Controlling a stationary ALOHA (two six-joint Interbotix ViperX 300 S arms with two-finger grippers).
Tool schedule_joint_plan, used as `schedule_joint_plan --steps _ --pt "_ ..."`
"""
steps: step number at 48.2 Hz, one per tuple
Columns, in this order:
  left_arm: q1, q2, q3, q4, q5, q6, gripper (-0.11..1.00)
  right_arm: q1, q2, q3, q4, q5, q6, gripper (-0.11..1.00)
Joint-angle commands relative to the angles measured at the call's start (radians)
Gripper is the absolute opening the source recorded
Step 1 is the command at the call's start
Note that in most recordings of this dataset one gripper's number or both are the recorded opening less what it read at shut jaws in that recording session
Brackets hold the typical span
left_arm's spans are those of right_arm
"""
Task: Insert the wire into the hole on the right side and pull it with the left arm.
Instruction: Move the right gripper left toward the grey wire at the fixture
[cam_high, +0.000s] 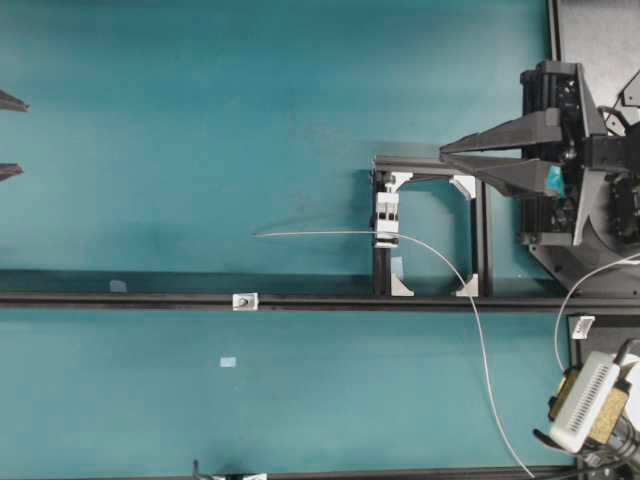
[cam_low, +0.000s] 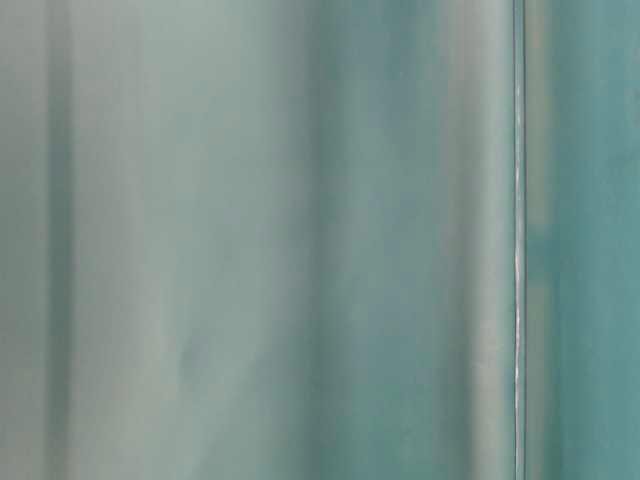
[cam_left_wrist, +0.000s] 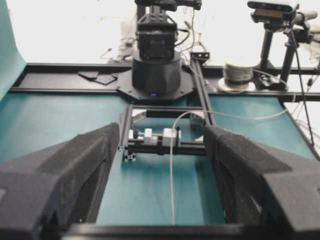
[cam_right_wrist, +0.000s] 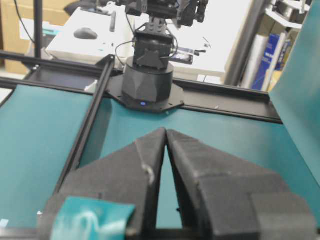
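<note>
The thin wire (cam_high: 330, 233) lies across the top of the small white block (cam_high: 386, 222) on the black frame (cam_high: 481, 240): its free end lies on the teal surface (cam_high: 200, 120) on the side of the block facing the left claw, and the rest curves away on the block's other side. The left claw (cam_left_wrist: 162, 155) hangs well back from the block, its fingers apart and empty, the wire lying between them. The right claw (cam_high: 443, 153) sits just beside the frame, its tips touching, gripping nothing.
</note>
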Motion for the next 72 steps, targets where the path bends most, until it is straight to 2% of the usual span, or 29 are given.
schedule_joint_plan --steps 1,3,9,15,22,29,33,35,40,44,45,48,50,55,72 --pt "-0.002 0.0 0.006 -0.026 -0.011 0.006 0.24 0.002 0.005 0.003 -0.002 -0.005 0.005 0.24" --pt "-0.002 0.0 0.012 -0.026 -0.014 0.003 0.21 0.002 0.003 0.021 -0.002 -0.008 0.003 0.22" --pt "-0.002 -0.002 0.029 -0.026 -0.025 0.0 -0.01 0.0 0.002 0.069 -0.002 -0.025 0.005 0.01" --pt "-0.002 0.017 0.046 -0.026 -0.037 -0.003 -0.1 0.0 0.003 0.103 -0.002 -0.066 0.018 0.0" --pt "-0.002 0.069 0.055 -0.026 -0.037 -0.005 -0.09 0.0 0.018 0.109 0.0 -0.074 0.032 0.0" --pt "-0.002 0.15 0.049 -0.028 -0.048 -0.005 0.04 0.0 0.057 0.112 -0.002 -0.072 0.067 0.0" --pt "-0.002 0.187 0.049 -0.028 -0.064 -0.005 0.18 0.0 0.08 0.112 0.0 -0.071 0.104 0.0" --pt "0.0 0.202 0.049 -0.028 -0.072 -0.005 0.29 0.0 0.092 0.112 0.0 -0.072 0.126 0.03" --pt "-0.002 0.236 0.048 -0.028 -0.084 -0.005 0.6 0.0 0.112 0.114 -0.002 -0.071 0.141 0.21" --pt "-0.002 0.262 0.041 -0.028 -0.092 -0.005 0.83 0.0 0.12 0.114 -0.002 -0.071 0.141 0.46" --pt "-0.002 0.268 0.04 -0.028 -0.094 -0.005 0.85 0.0 0.121 0.114 -0.002 -0.069 0.141 0.52" --pt "0.0 0.287 0.037 -0.028 -0.1 -0.005 0.85 0.0 0.126 0.115 -0.002 -0.067 0.141 0.7" --pt "-0.002 0.299 0.034 -0.028 -0.101 -0.005 0.85 0.0 0.127 0.114 -0.002 -0.064 0.141 0.76" --pt "0.0 0.331 0.031 -0.028 -0.107 -0.005 0.85 0.0 0.141 0.112 -0.002 -0.049 0.146 0.71" --pt "0.008 0.443 -0.002 -0.028 -0.109 -0.003 0.85 0.0 0.252 0.084 0.0 -0.029 0.147 0.71"
